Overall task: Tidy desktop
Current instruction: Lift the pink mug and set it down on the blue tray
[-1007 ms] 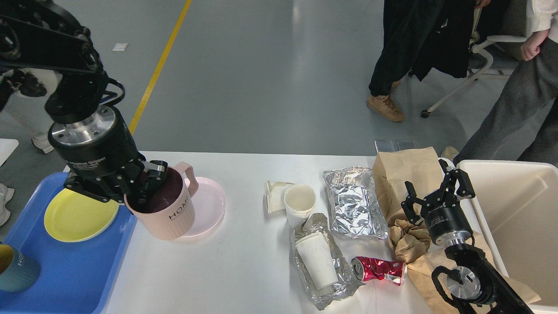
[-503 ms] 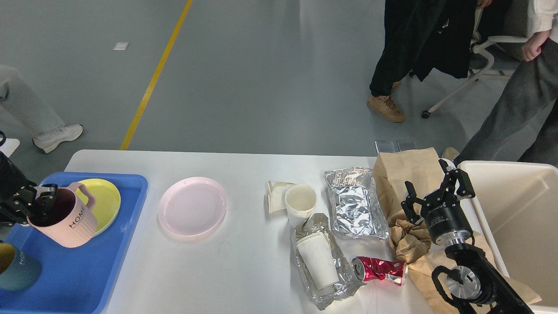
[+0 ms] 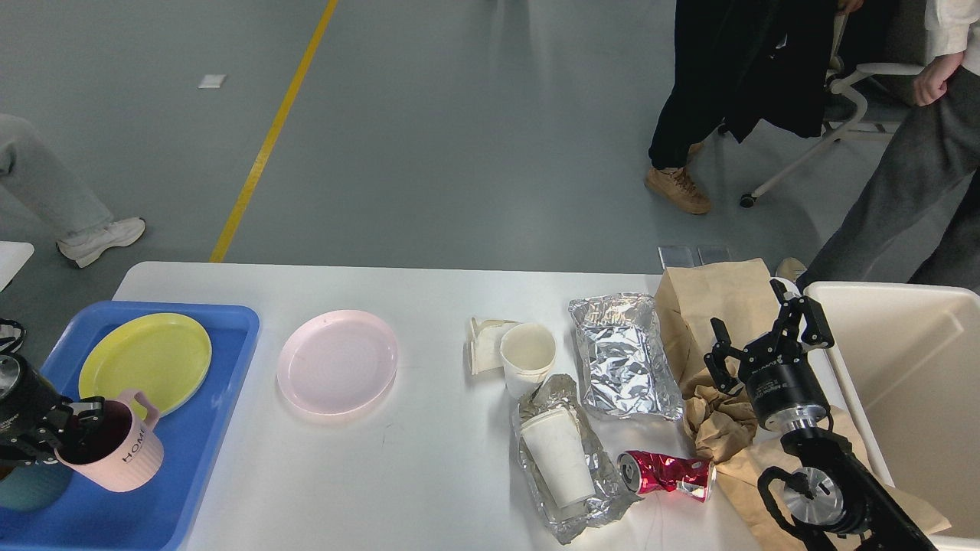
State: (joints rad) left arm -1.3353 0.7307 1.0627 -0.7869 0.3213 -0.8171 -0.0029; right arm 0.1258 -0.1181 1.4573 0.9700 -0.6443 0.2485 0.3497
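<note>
Nearest, at bottom right, the right arm motionless over crumpled brown paper, its right gripper held above the paper bag with fingers spread apart, clamped on nothing. At bottom left, the left gripper low over the blue tray, closed on the rim of a pink mug marked HOME; mug upright over the tray's near half, contact with the tray floor not discernible. A teal cup just beside it at the tray's near-left corner, mostly hidden.

Spread across the middle, the desktop: wide, white, smooth, rounded at the far-left corner, filling the lower half of the view from the tray to the cream bin. Near its front edge, a white paper cup lying on crinkled foil, a crushed red can just to the right. Further back, a foil sheet, an upright paper cup touching a flattened cup, and a pink plate alone on bare surface. Yellow plate in the tray's far half.

Bare tabletop between pink plate and cups, and along the front left of centre. Right side crowded up to the bin wall.

Beyond the far edge, grey floor with a yellow line, a sneakered foot at left, standing people and an office chair at upper right.
</note>
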